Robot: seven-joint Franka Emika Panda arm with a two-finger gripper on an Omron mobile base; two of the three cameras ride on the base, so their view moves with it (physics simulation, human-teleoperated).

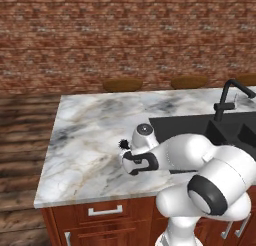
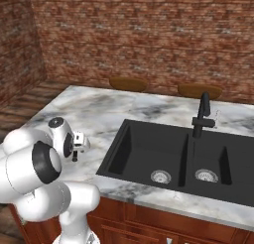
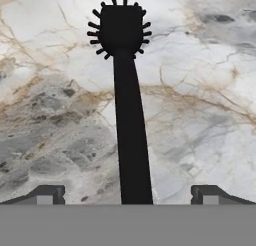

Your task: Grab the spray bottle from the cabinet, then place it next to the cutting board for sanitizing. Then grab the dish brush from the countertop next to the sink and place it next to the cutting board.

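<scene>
The black dish brush (image 3: 127,115) lies on the marble countertop (image 1: 85,140), left of the black sink (image 2: 173,153). Its bristle head (image 1: 121,144) points away from the hand. My gripper (image 3: 129,194) hangs open just above the brush. One fingertip (image 3: 47,195) stands on each side of the handle's near end, and neither touches it. In the base views the white hand hovers low over the counter near the sink's left rim. The spray bottle, the cabinet and the cutting board are out of view.
A black gooseneck faucet (image 2: 203,114) stands behind the sink. Two brown stool seats (image 1: 122,84) show past the counter's far edge, in front of a brick wall. Wooden drawers (image 1: 105,210) sit below the front edge. The counter ends at the left above a wooden floor.
</scene>
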